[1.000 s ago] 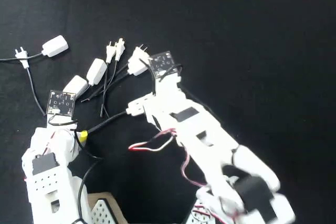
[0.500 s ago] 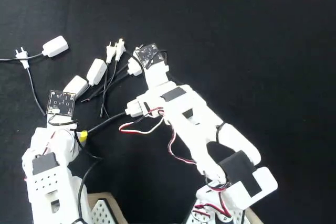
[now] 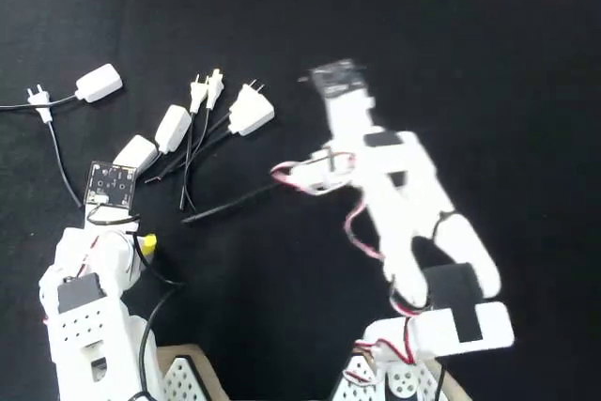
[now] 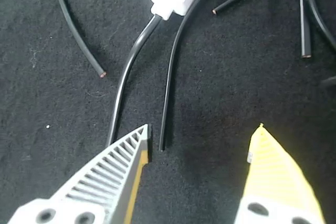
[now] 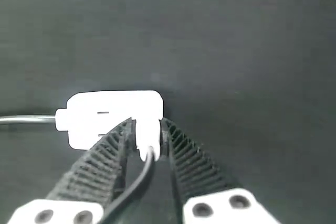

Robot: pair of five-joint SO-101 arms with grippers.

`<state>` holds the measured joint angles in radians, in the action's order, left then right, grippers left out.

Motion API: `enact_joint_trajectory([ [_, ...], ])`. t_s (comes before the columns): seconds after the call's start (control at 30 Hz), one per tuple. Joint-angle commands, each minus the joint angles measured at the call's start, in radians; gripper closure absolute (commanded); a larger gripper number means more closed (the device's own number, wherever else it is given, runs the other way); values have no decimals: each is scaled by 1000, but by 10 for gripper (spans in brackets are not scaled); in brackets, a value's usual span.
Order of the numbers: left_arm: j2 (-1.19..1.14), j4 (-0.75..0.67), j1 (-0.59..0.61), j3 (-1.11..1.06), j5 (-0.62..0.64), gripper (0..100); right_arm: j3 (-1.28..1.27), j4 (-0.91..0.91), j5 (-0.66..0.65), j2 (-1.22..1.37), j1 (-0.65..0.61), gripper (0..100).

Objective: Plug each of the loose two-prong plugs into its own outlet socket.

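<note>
One white plug (image 5: 110, 111) clamped inside right end effector (image 5: 147, 124), left end effector (image 4: 202, 129) spread apart.

The right gripper (image 3: 334, 74), clamped on a white plug (image 5: 147, 136), has been swung from the cluster left of centre to upper centre, the black cord (image 3: 230, 202) dragged along.

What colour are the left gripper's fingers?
Left gripper: one finger yellow, one pale grey; left wrist view shows it best.

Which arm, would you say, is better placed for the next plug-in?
Neither: the right tool is shut on a white plug already in a socket; the left tool hangs open over bare cable ends.
</note>
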<state>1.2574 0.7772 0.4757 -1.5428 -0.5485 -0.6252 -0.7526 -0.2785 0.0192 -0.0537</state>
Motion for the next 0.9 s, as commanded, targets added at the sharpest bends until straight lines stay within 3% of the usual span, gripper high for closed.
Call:
enact_joint_trajectory([
  [0.0,9,8,2,4,-12,695,24,-28,-143,16,256,985],
  [0.27,9,8,2,2,-12,695,185,-21,-407,24,736,983],
  [0.5,9,8,-12,2,-12,695,288,57,-491,188,875,977],
  [0.57,9,8,-19,2,-12,695,320,43,-483,245,888,905],
  [0.7,9,8,-30,2,-12,695,387,-48,-377,280,904,665],
  [0.87,9,8,-30,2,-11,695,510,-407,-411,186,904,529],
])
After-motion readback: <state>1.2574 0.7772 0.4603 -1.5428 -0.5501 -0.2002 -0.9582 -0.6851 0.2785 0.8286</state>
